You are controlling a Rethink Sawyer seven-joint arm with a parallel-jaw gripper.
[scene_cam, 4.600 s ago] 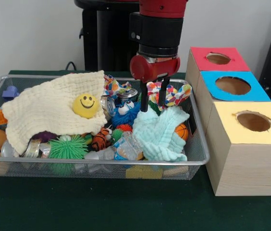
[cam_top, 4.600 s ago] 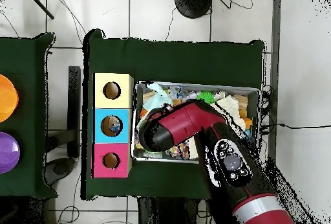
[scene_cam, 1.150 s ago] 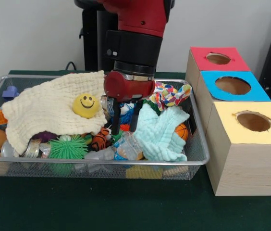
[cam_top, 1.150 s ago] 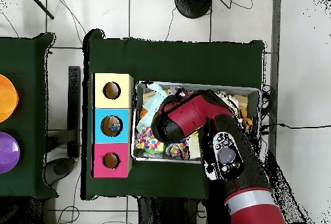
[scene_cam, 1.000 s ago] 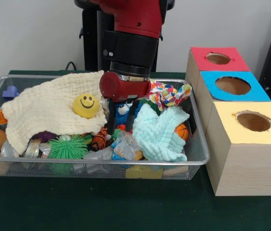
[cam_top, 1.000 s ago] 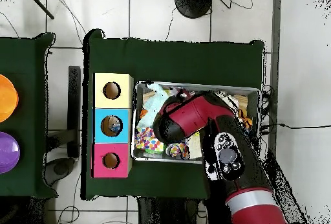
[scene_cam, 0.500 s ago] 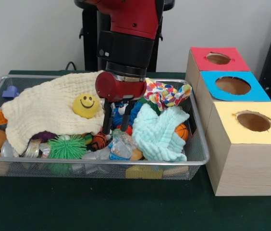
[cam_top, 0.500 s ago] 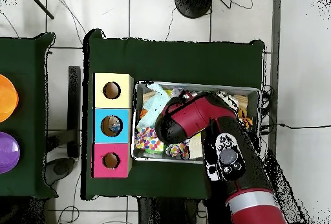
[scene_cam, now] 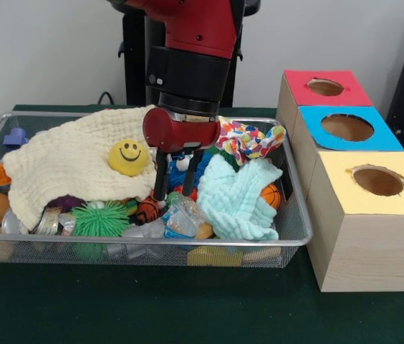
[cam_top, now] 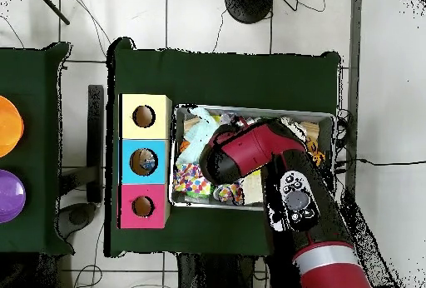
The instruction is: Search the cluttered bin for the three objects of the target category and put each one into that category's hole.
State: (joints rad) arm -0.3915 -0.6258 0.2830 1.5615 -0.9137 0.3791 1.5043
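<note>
Front, change: we see the jaws (scene_cam: pixel 174 181) little moved from half a second ago, spread and empty, tips just above a crushed bottle (scene_cam: pixel 185 216) near the wire bin (scene_cam: pixel 296 215)'s front rim.
Front, room: mint cloth (scene_cam: pixel 239 197) crowds the jaws' side toward the boxes.
Overhead, change: arm (cam_top: pixel 274 176) barely shifted.
Overhead, room: blue-topped hole (cam_top: pixel 144 161) lies just beyond the bin's short edge; bare table (cam_top: pixel 225 76) along the far edge.

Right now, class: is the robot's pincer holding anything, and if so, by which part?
Nothing is held. The pincer hangs open, fingers apart, low in the wire mesh bin, just above a crushed clear bottle with a blue label.
</note>
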